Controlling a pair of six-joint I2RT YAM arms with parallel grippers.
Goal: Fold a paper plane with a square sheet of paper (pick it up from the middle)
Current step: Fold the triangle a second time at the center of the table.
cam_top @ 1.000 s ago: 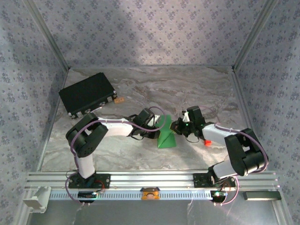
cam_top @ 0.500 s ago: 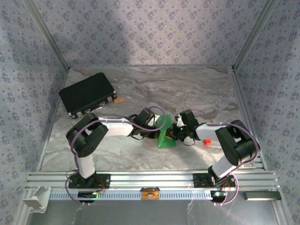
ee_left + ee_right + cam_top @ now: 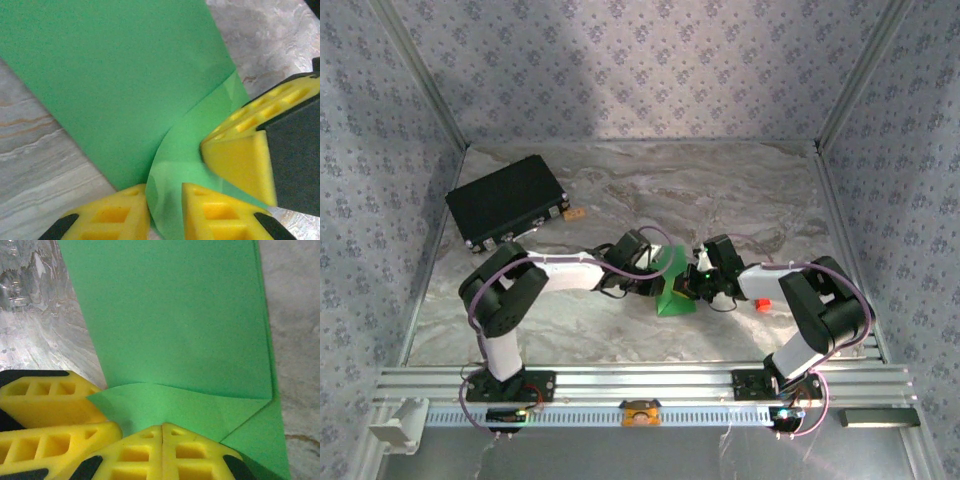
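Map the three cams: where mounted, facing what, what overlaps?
Top external: above, behind the bases, looking down at the table; both arms, left gripper, right gripper.
Left wrist: on the left arm, facing the green paper; own yellow fingers at bottom.
Right wrist: on the right arm, same aim; own fingers.
Shared: paper; wrist views catch each other's gripper.

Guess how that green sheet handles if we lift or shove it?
Probably floppy: the flap of the green sheet bows up in a curve near the left fingers. Likely very light, so a push may slide it over the smooth marble table. The folded corner looks creased, so it probably holds folds.
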